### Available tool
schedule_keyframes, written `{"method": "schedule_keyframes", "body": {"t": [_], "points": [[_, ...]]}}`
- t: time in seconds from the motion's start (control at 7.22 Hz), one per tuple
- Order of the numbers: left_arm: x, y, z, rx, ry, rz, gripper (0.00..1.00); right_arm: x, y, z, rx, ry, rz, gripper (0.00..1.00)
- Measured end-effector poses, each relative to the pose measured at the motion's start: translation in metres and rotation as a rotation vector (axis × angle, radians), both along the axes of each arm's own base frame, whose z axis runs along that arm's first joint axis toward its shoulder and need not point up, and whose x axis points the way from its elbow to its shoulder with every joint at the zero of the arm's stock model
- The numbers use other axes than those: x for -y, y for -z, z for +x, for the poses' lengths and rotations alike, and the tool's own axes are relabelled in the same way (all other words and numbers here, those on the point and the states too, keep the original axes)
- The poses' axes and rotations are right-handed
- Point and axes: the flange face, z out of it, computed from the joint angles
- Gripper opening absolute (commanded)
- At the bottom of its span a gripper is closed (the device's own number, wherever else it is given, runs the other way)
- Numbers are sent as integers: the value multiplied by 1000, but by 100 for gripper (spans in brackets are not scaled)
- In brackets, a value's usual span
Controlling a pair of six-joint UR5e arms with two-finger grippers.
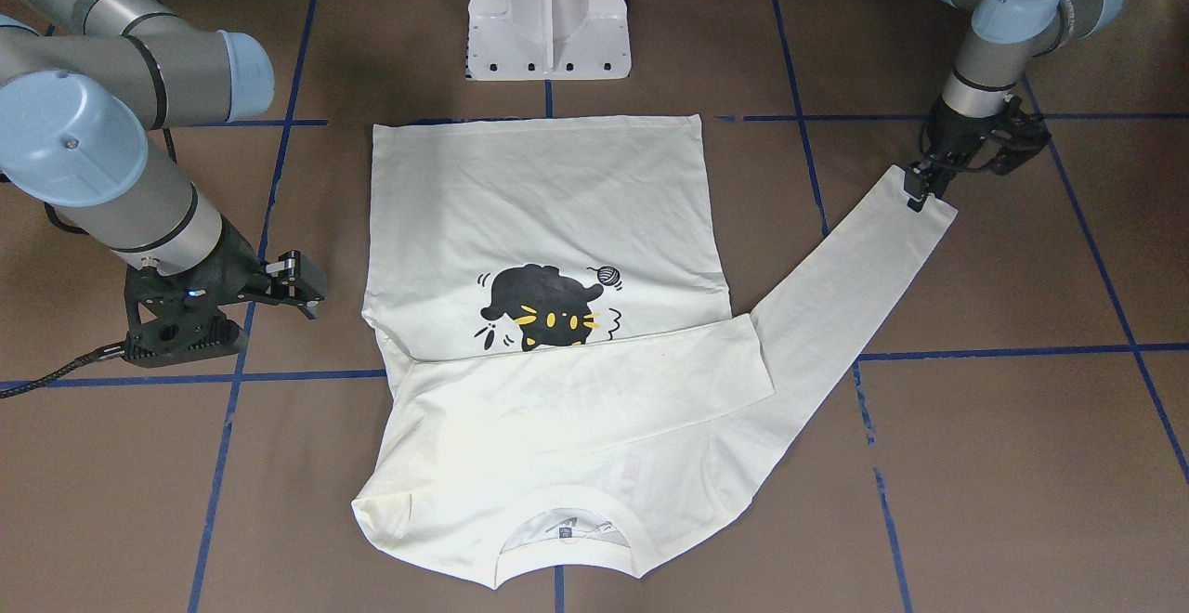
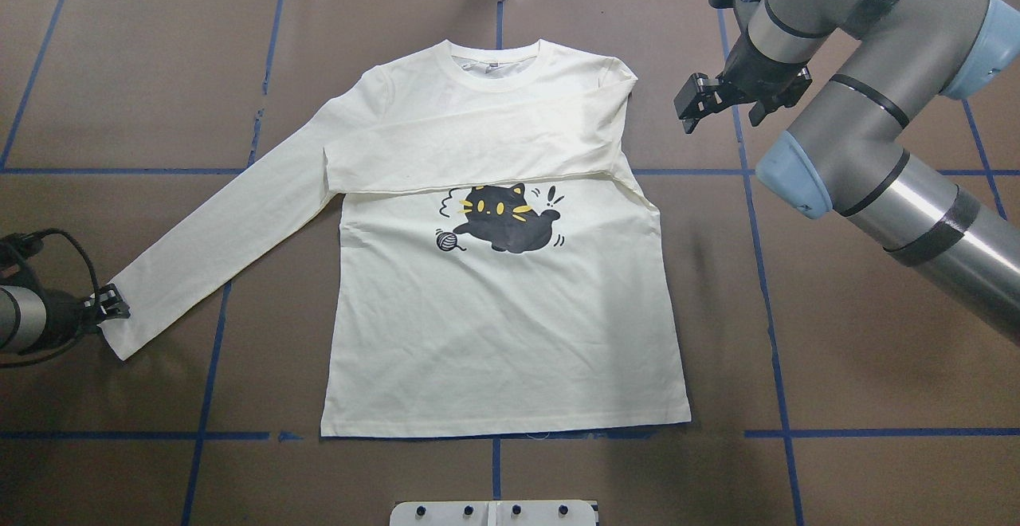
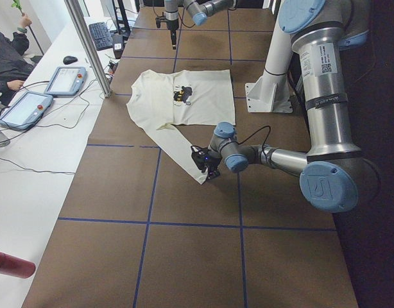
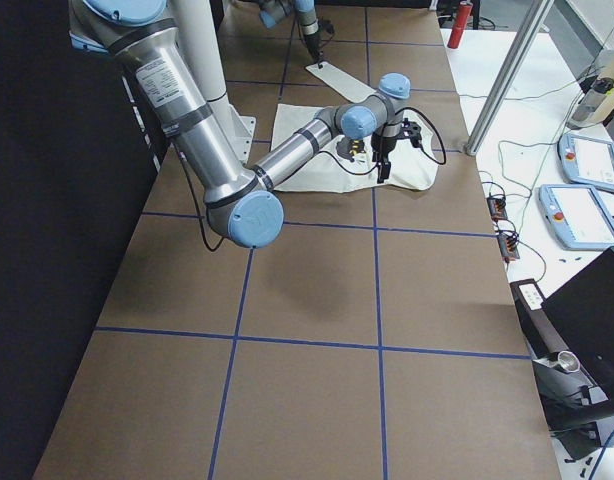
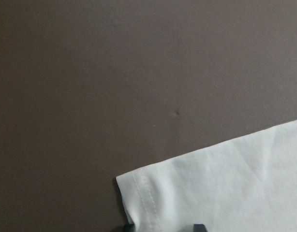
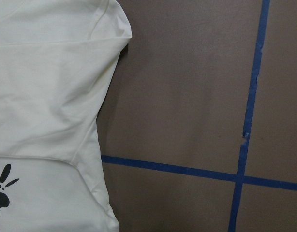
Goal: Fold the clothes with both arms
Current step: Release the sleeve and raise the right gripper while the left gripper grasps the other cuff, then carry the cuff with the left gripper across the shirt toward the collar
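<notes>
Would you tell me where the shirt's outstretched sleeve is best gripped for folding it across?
Grip the outstretched sleeve at its cuff, coming straight down from above at the outer end. It lies flat on the table, so probably only a top pinch works, and the left gripper sits right there.

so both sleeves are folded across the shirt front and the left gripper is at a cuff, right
Only one sleeve is folded across the shirt front; the other sleeve lies stretched out, per the overhead view. The left gripper is at its cuff.
</notes>
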Motion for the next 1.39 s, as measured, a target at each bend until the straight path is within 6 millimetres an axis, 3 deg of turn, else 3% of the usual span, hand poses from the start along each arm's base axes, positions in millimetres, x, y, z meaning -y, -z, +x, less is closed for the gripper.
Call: {"method": "schedule_keyframes", "body": {"t": [0.14, 0.28, 0.69, 0.97, 1.25, 1.39], "points": [[0, 2, 1, -5, 3, -3, 5, 0, 0, 0, 0, -1, 0, 100], [-1, 8, 2, -15, 2, -2, 0, 1, 0, 1, -1, -2, 0, 100], [-1, 37, 3, -42, -17, 5, 0, 3, -3, 7, -4, -12, -4, 100], [10, 67, 6, -42, -77, 46, 0, -1, -27, 23, -20, -27, -27, 100], [63, 104, -10, -11, -114, 199, 0, -30, -61, 53, -35, -41, -48, 100], [102, 141, -11, 20, -115, 248, 0, -49, -79, 68, -42, -44, -56, 100]]}}
